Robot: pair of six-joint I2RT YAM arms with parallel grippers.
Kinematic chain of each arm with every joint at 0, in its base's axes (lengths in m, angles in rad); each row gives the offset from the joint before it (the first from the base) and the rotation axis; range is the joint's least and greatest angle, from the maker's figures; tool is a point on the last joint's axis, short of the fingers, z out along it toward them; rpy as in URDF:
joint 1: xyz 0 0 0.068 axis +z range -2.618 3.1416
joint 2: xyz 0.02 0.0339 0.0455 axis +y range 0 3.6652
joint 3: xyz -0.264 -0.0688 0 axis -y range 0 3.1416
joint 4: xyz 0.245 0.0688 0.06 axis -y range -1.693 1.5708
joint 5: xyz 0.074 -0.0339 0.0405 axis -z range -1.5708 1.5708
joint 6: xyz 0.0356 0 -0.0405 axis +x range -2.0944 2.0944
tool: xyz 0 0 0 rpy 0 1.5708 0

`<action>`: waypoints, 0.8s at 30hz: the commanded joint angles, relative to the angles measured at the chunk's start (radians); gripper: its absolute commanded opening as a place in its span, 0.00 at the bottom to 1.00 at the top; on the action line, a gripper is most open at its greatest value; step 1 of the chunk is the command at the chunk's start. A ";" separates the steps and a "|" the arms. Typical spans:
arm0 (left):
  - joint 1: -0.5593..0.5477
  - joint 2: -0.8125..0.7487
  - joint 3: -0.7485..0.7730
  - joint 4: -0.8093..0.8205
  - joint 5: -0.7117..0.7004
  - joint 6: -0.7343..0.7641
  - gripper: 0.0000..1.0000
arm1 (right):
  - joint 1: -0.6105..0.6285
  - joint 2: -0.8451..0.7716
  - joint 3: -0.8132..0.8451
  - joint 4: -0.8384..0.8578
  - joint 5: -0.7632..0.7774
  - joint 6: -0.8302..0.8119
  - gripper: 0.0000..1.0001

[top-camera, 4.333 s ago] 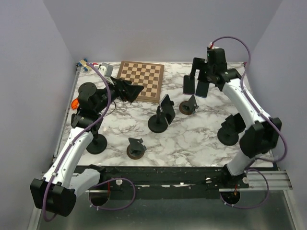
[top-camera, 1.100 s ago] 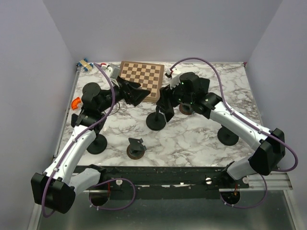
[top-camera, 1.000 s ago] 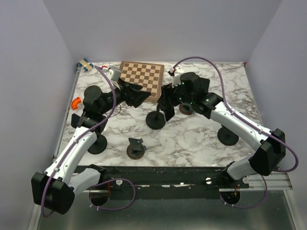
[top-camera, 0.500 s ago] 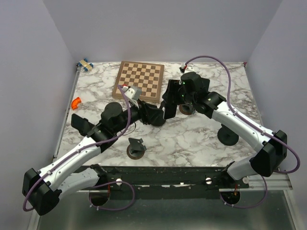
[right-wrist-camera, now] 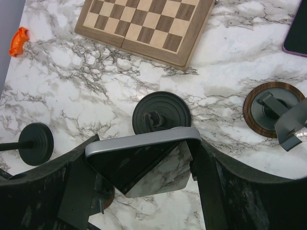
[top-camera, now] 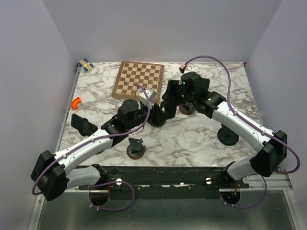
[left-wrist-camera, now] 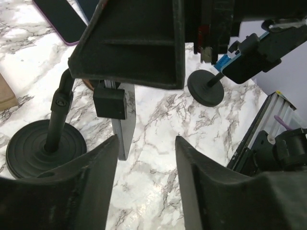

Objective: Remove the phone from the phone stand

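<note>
A dark phone with a silver edge lies crosswise between my right gripper's fingers, which are shut on its two long sides. Just beyond it stands the black phone stand with its round base and post. In the top view the right gripper holds the phone over that stand at mid-table. I cannot tell whether the phone still touches the stand's head. My left gripper is open, high over bare marble, with the stand's base just to its left. From above, the left gripper is right at the stand.
A chessboard lies at the back. A wood-rimmed small stand sits near the front, another beside the right gripper. A black stand is on the right. An orange piece lies at the left edge. Spare phones lie flat.
My left arm has swung from the chessboard down to the middle stand and its jaws have narrowed. The right gripper has moved over to the middle stand and closed on the phone.
</note>
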 commanded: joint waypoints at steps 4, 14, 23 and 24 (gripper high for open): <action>0.034 0.089 0.107 -0.032 0.057 0.042 0.55 | 0.003 -0.050 0.017 0.025 -0.062 -0.008 0.01; 0.062 0.058 0.104 -0.081 -0.060 0.030 0.53 | 0.003 -0.053 0.007 0.037 -0.076 -0.011 0.01; 0.069 0.096 0.129 -0.071 0.002 0.050 0.55 | 0.003 -0.051 0.004 0.052 -0.108 -0.007 0.01; 0.071 0.104 0.132 -0.067 0.017 0.049 0.55 | 0.003 -0.052 0.004 0.052 -0.108 -0.007 0.01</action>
